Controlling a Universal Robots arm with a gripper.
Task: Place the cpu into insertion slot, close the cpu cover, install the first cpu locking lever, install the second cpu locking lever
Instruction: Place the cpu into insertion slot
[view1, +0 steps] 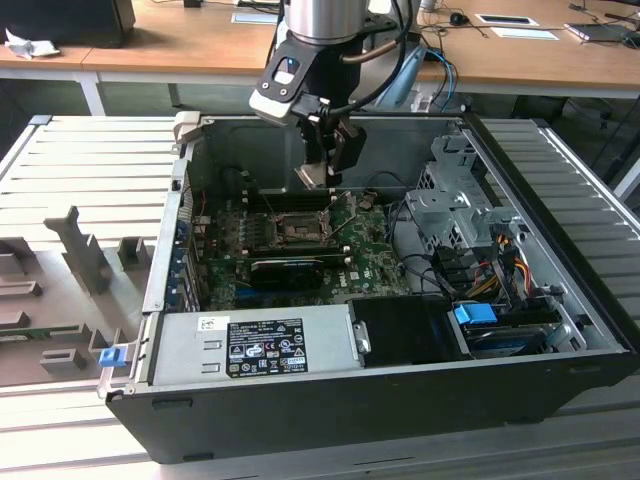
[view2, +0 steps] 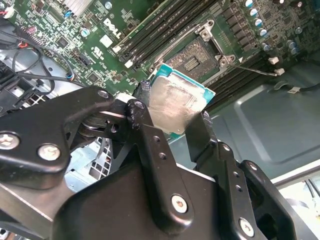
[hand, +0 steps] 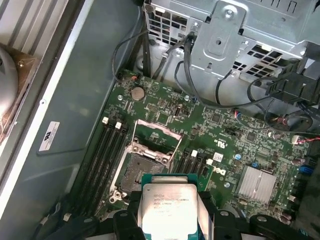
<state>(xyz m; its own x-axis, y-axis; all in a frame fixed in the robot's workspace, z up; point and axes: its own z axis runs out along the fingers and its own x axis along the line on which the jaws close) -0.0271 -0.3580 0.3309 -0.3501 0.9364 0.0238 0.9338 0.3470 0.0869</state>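
My gripper (view1: 315, 172) hangs inside the open computer case, shut on the cpu (view1: 310, 176). The cpu (view2: 175, 104) is a small square chip with a silvery top and a green edge, pinched at two opposite sides by the black fingers (view2: 145, 125). It hovers above the green motherboard, a little off from the insertion slot (view1: 290, 228). The slot (hand: 136, 172) lies bare and dark, with the cpu cover (hand: 157, 136) swung up and open at its right side in the exterior view. The cpu (hand: 167, 207) sits apart from the slot, not touching it. A thin wire lever (view2: 250, 67) stands loose beside the slot (view2: 194, 57).
Memory slots (hand: 102, 150) flank the socket. A black card (view1: 285, 268) lies in front of it. A metal drive cage (view1: 460, 200) with cables stands at the exterior view's right, and a power supply (view1: 255, 345) at the front. Case walls (view1: 165, 230) enclose the board.
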